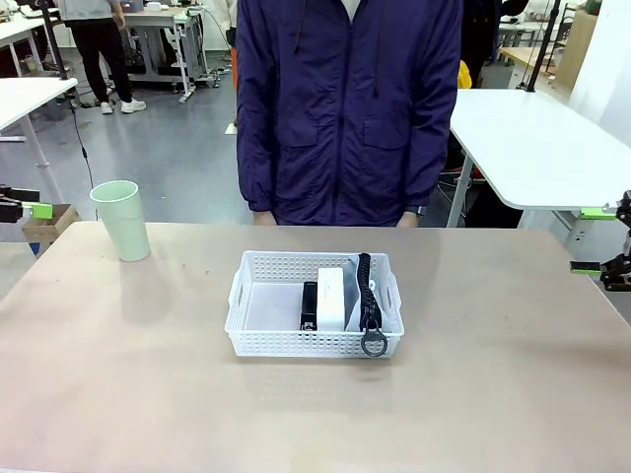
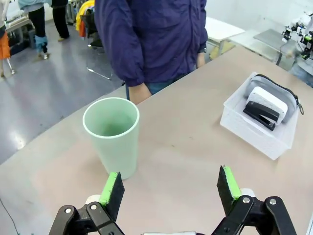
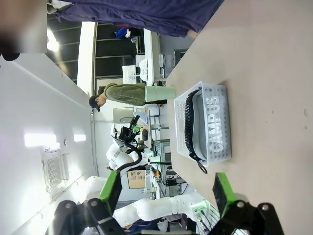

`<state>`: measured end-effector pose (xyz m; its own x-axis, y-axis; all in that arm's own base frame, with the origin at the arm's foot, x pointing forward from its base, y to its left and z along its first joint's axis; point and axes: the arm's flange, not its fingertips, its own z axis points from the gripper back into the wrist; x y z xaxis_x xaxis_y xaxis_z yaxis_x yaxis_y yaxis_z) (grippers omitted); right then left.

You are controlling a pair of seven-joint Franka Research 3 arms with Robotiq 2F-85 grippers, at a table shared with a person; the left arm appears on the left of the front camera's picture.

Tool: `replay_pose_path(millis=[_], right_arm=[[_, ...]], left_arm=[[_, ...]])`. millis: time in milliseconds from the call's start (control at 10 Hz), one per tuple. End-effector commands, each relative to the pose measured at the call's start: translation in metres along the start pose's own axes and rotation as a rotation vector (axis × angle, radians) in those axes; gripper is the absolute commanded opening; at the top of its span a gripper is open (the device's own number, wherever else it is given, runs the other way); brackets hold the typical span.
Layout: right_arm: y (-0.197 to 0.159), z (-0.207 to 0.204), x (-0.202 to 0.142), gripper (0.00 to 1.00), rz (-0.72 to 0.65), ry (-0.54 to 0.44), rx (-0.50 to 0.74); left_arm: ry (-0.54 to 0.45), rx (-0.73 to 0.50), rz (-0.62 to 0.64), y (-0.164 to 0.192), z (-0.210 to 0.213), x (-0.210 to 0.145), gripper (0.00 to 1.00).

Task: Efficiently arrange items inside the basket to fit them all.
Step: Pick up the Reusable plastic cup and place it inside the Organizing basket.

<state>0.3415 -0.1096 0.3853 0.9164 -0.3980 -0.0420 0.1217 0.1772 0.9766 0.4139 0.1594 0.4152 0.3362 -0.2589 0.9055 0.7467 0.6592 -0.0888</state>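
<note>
A white lattice basket (image 1: 258,341) sits mid-table. Inside it, from left to right, are a black stapler (image 1: 310,304), a small white box (image 1: 331,298) and the grey pouch (image 1: 372,296) standing on edge against the right wall, its ring hanging over the front rim. The pale green cup (image 1: 121,220) stands upright at the table's far left, outside the basket. My left gripper (image 2: 171,191) is open just short of the cup (image 2: 112,134), nothing between its fingers. My right gripper (image 3: 168,193) is open at the table's right edge (image 1: 603,239), facing the basket (image 3: 203,147) and the "CAMPUS" pouch (image 3: 214,122).
A person in a dark blue jacket (image 1: 345,108) stands at the far edge of the table behind the basket, arms down. The left third of the basket floor (image 1: 271,305) is bare. White tables stand beyond, left and right.
</note>
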Motion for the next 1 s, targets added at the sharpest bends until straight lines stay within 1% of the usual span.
replay_pose_path(millis=[0, 100, 200, 400, 500, 600, 700, 900], right_arm=[[0.005, 0.001, -0.001, 1.0, -0.011, 0.001, 0.006], [0.005, 0.001, -0.001, 1.0, -0.011, 0.001, 0.006], [0.005, 0.001, -0.001, 1.0, -0.011, 0.001, 0.006], [0.005, 0.001, -0.001, 1.0, -0.011, 0.001, 0.006], [0.005, 0.001, -0.001, 1.0, -0.011, 0.001, 0.006], [0.005, 0.001, -0.001, 1.0, -0.011, 0.001, 0.006], [0.005, 0.001, -0.001, 1.0, -0.011, 0.001, 0.006], [0.005, 0.001, -0.001, 1.0, -0.011, 0.001, 0.006]], left_arm=[[0.005, 0.021, -0.038, 0.014, -0.02, -0.007, 1.0], [0.03, 0.049, -0.067, 0.025, -0.033, -0.014, 1.0], [0.063, 0.027, -0.095, 0.031, -0.046, -0.022, 1.0], [0.095, 0.016, -0.125, 0.051, -0.074, -0.042, 1.0], [0.109, 0.066, -0.137, 0.059, -0.084, -0.05, 1.0], [0.116, 0.069, -0.14, 0.066, -0.095, -0.059, 1.0], [0.09, 0.042, -0.167, 0.073, -0.105, -0.066, 1.0], [0.117, -0.015, -0.167, 0.096, -0.133, -0.077, 1.0]])
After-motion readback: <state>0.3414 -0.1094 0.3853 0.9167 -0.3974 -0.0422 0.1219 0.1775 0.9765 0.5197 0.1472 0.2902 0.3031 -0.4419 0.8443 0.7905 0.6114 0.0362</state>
